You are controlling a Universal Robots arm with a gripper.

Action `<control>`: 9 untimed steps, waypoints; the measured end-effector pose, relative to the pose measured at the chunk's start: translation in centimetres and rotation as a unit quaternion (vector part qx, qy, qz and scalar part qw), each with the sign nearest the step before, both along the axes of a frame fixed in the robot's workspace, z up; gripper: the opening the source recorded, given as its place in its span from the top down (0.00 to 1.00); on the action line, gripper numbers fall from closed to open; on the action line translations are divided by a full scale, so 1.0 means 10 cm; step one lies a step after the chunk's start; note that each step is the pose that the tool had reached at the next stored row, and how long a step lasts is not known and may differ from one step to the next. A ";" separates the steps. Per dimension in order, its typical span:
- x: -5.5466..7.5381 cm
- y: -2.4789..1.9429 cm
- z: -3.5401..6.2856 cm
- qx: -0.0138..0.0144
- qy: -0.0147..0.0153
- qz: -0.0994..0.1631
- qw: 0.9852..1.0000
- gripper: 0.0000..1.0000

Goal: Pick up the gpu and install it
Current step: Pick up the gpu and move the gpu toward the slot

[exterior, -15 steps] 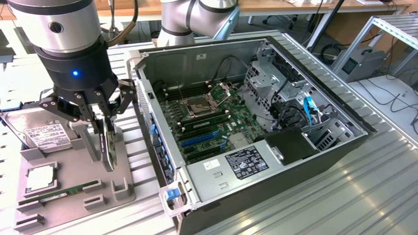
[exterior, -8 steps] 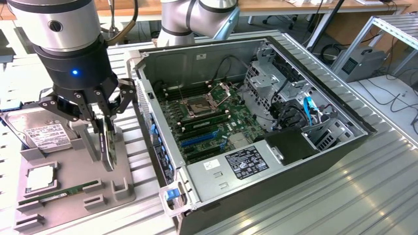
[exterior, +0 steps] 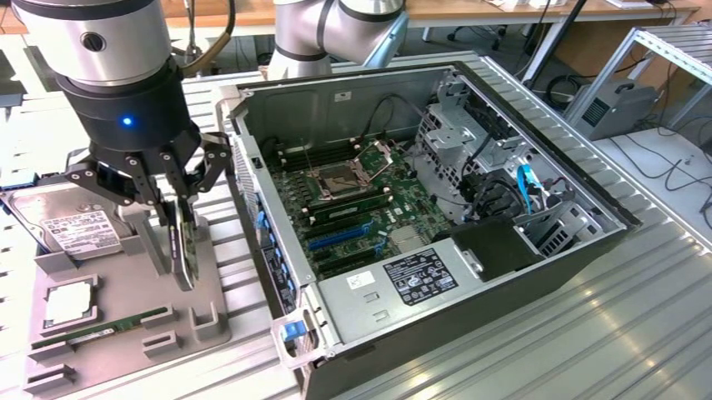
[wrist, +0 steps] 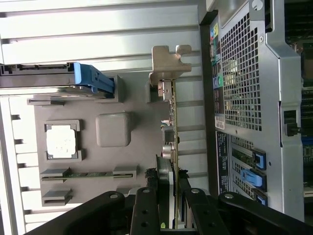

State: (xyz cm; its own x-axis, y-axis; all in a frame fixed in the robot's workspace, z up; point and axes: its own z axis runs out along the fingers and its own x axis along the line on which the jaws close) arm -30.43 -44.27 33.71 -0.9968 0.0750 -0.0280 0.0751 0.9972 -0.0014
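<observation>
gripper [exterior: 180,218]: its jaws are apparently pinching the gpu [exterior: 183,260], lower left of your exterior view.
gpu: held upright above the gray tray [exterior: 133,243].
wrist view: showing you its silver bracket [wrist: 168,61] edge-on.

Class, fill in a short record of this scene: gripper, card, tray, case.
Gripper: clamped on the graphics card
Graphics card: upright on edge above the grey tray; lifted
Tray holds: hard drive, memory stick
Computer case: open, on the exterior view's right of the tray
</observation>
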 end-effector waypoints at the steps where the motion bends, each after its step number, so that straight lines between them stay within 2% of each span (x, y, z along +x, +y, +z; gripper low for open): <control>1: 0.00 0.000 0.002 0.000 0.000 0.000 1.000 0.73; 9: 0.00 0.000 0.020 0.000 0.000 0.000 1.000 0.73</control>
State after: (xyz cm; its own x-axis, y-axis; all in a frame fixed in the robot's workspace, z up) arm -30.44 -44.27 33.92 -0.9968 0.0750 -0.0281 0.0751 0.9972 -0.0014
